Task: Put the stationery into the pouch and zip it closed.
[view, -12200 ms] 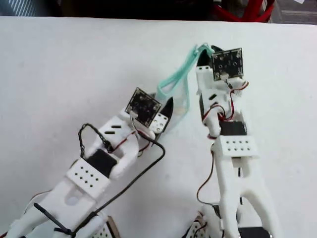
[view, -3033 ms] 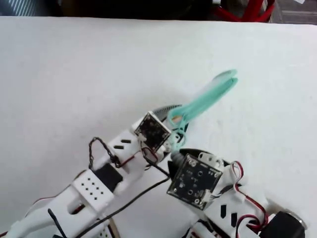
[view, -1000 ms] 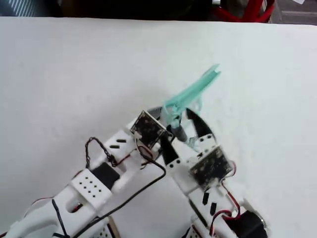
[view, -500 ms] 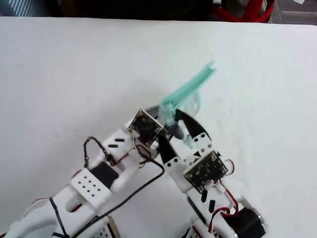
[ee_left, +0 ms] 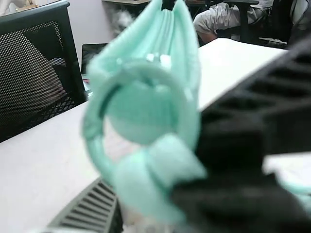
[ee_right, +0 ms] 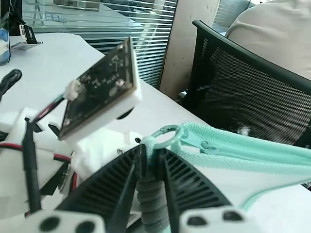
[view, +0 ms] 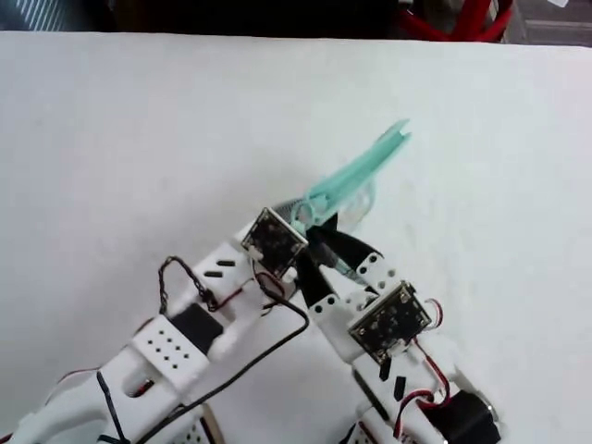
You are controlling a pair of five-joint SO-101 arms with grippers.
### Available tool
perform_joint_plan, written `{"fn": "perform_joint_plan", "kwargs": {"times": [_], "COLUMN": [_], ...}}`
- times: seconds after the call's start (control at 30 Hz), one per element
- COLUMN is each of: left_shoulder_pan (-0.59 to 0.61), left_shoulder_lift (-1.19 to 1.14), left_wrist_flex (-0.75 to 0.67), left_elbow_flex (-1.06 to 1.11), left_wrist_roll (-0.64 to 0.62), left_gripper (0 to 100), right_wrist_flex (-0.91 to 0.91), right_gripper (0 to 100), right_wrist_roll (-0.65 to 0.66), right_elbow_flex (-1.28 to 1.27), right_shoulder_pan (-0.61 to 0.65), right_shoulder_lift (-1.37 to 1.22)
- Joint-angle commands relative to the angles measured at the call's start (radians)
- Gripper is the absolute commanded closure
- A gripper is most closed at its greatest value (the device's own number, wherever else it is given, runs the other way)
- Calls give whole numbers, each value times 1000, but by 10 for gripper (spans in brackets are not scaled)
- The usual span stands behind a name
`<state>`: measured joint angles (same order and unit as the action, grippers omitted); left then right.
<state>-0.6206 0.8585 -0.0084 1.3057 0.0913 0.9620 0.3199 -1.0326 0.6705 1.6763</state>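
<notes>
Table (view: 139,120): white, lying under the pouch
Left arm (view: 185,324): comes in below and to the left of the pouch, its wrist at the pouch's near end
Right arm (view: 416,370): comes in below the pouch, just beside the left arm
Pouch (view: 356,176): mint green, held off the table by its near end; its long axis slants from the two grippers up and away to the far right
Left gripper (ee_left: 160,194): clamped on the pouch's near end
Right gripper (ee_right: 147,154): fingers pinched together on the zip pull, just beside the left gripper and the nearer of the two to the zip
Zip pull (ee_right: 164,134): a mint ring at the pouch's near end, with the zip track running away from it along the long axis
Grey ribbed piece (ee_right: 150,204): between the right fingers, behind the zip pull; I cannot tell what it is
Stationery: whether it is inside the pouch I cannot tell
Next move, as I judge: the right gripper draws the zip pull along the axis, away from the left gripper's hold
</notes>
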Motion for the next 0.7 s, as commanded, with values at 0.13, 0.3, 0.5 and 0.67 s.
{"fn": "perform_joint_plan", "kwargs": {"times": [0.13,0.3,0.5,0.67], "left_shoulder_pan": [-16,-15,1,2], "left_shoulder_lift": [-1,-1,-1,-1], "left_wrist_flex": [-15,-15,-15,-15], "left_elbow_flex": [0,-3,-5,-6], "left_wrist_roll": [9,9,3,3], "left_gripper": [976,976,976,976], "right_wrist_flex": [62,101,156,148], "right_gripper": [979,979,979,979], "right_wrist_roll": [5,5,11,31], "right_elbow_flex": [54,57,121,123], "right_shoulder_pan": [19,64,85,13], "right_shoulder_lift": [65,113,114,119]}}
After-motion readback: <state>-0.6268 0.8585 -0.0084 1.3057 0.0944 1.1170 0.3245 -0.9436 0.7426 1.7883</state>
